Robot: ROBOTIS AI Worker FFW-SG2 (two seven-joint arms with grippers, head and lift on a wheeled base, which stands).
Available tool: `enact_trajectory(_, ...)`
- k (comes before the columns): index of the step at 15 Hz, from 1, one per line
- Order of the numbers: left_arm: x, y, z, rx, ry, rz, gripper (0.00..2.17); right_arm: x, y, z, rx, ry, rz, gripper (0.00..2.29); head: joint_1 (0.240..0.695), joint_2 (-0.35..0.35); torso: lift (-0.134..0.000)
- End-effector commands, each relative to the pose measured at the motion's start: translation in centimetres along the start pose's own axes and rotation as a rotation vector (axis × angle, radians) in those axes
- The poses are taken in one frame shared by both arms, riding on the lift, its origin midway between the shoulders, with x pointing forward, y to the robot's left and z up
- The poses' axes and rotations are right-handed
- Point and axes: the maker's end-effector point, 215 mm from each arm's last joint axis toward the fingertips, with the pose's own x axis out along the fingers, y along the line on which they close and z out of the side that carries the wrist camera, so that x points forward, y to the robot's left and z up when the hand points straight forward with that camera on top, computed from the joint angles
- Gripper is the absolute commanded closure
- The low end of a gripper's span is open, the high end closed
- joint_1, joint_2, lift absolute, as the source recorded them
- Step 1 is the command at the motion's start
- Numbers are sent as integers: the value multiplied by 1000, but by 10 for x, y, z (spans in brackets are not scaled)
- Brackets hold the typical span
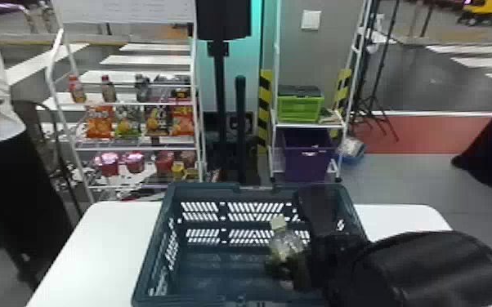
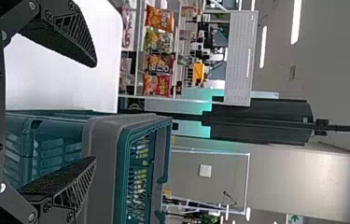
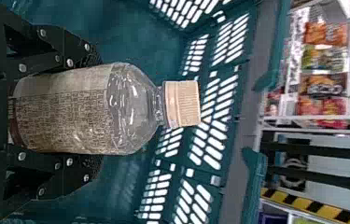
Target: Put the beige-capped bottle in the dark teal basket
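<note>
Towards the basket's [image 1: 204, 187] right edge, the bottle [image 3: 79, 109] is pinched cap-up (presumably for upright release) by the right gripper [image 3: 93, 113].

And there on the white rack [image 1: 194, 69], snack bags [image 1: 99, 122] sat between bottles [image 1: 77, 90] above and cups [image 1: 107, 164] below, while a green crate [image 1: 298, 109] stood above a purple bin [image 1: 306, 165]!

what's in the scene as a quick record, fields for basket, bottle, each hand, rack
basket: dark teal, on white table
bottle: beige-capped, cap up, held, basket interior behind it
right hand: closed on bottle
left hand: open, empty
rack: snack bags, drinks
bottle touching basket floor: cannot tell
</note>
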Motion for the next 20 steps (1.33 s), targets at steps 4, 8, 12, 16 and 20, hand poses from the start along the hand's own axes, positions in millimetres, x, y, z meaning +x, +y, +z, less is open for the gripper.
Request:
enact_trajectory(4,0,3,-2,-1,3,4,184,25,-6,-11,-10,93,-9,2240,499,0,0)
enact_trajectory(8,1,5,-1,3,2,3,184,41,-10,-31,-18,162,-24,2240,499,0,0)
enact_trajectory(12,0,5,-1,0,1,3,184,47,-9,-36,-19,171,-23,2091,499,0,0)
enact_trajectory(16,-2,5,2,-4,-9,4,184,46,-2,-36,-13,166,1,36,499,0,0)
enact_trajectory(20,-6,6,7,-9,-25,6,184,43,2,-25,-15,121,2,36,499,0,0)
